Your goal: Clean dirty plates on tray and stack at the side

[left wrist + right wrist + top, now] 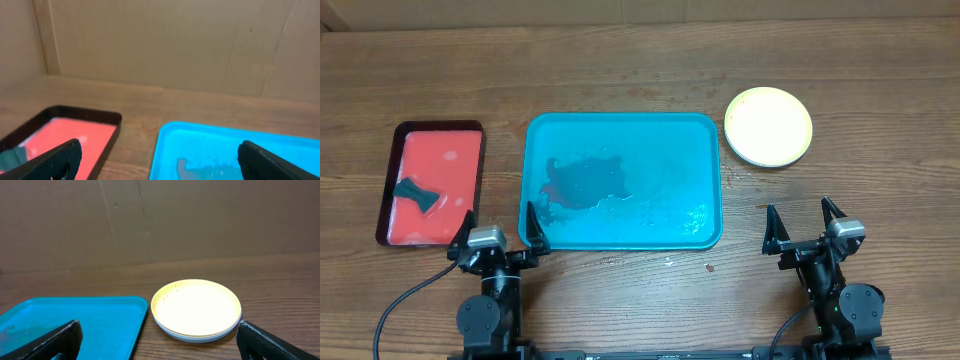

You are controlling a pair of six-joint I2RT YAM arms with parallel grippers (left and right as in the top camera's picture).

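The teal-blue tray [710,180] lies in the middle of the table with no plates on it, only a dark wet patch and droplets; it also shows in the left wrist view [165,145] and the right wrist view [100,315]. The plates [768,126] sit stacked on the table right of the tray, yellow-green on top, paler rims showing beneath in the right wrist view [196,309]. My left gripper [496,228] is open and empty at the tray's near left corner. My right gripper [804,226] is open and empty at the near right, in front of the stack.
A smaller red tray with a dark rim [395,165] lies at the left with a dark sponge [417,192] on it; it also shows in the left wrist view [100,120]. A cardboard wall [160,220] closes off the far side.
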